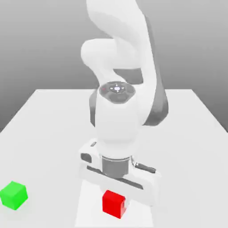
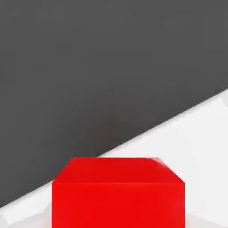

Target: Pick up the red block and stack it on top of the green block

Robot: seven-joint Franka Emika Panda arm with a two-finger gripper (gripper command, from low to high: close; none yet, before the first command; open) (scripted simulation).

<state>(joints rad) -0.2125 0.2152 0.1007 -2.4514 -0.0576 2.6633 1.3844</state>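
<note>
- Red block (image 1: 114, 203) is held above the white table (image 1: 49, 129) at the near edge, a little right of centre in the exterior view, directly under my arm's hand.
- In the hand view the red block (image 2: 118, 193) looms large and close, squarely between where the fingers come down.
- My gripper (image 1: 116, 196) is down at the cube and closed; I judge it has clamped onto the red block, though the white hand body hides the pads, so I can't confirm contact from sight alone.
- Green block (image 1: 14, 195) waits well apart, over at the exterior view's left, also near the front edge, standing free on the table.
- Step in hand, as I read it: the lift and carry. The cube is already lifted; it looks to be clear of the table.
- Next move calls for enough height to clear the green block's top, then a carry leftward across the front of the table.
- I'll want the red cube squared over the green one before lowering; any offset and it could tip off when I let go.
</note>
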